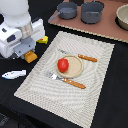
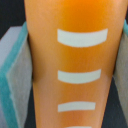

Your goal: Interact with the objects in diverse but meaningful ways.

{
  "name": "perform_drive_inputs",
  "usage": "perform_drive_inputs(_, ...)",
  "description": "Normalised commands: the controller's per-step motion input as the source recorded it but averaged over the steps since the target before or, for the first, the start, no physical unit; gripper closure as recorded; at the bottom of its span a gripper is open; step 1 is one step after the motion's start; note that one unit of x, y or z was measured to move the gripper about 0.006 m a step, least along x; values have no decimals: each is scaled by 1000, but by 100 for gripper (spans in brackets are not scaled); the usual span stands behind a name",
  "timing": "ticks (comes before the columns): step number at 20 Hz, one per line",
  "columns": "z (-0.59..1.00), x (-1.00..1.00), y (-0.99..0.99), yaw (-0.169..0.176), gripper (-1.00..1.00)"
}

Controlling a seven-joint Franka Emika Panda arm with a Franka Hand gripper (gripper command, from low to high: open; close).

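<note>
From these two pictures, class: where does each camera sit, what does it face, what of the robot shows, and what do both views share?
Exterior view: off the arm, raised, looking down at the striped placemat with the red tomato on a plate; the white arm and its claw show at that view's left.
Wrist view: on the wrist, close up on the orange ridged biscuit block; teal-edged grey pads flank it.
Shared: the orange block at the claw.

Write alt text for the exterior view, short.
A white robot arm's gripper grips an orange block beside a striped placemat. On the mat, a red tomato sits on a plate between a fork and knife.
</note>
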Motion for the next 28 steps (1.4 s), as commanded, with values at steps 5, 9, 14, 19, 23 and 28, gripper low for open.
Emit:
perform_drive_inputs(5,1000,913,-154,-15,100)
perform_drive_inputs(9,916,958,-244,-24,100)
perform_drive_inputs(14,860,982,-247,-18,100)
perform_drive_inputs(19,655,978,-250,-4,100)
perform_drive_inputs(23,549,978,-254,0,100)
perform_drive_inputs(28,507,954,-272,0,100)
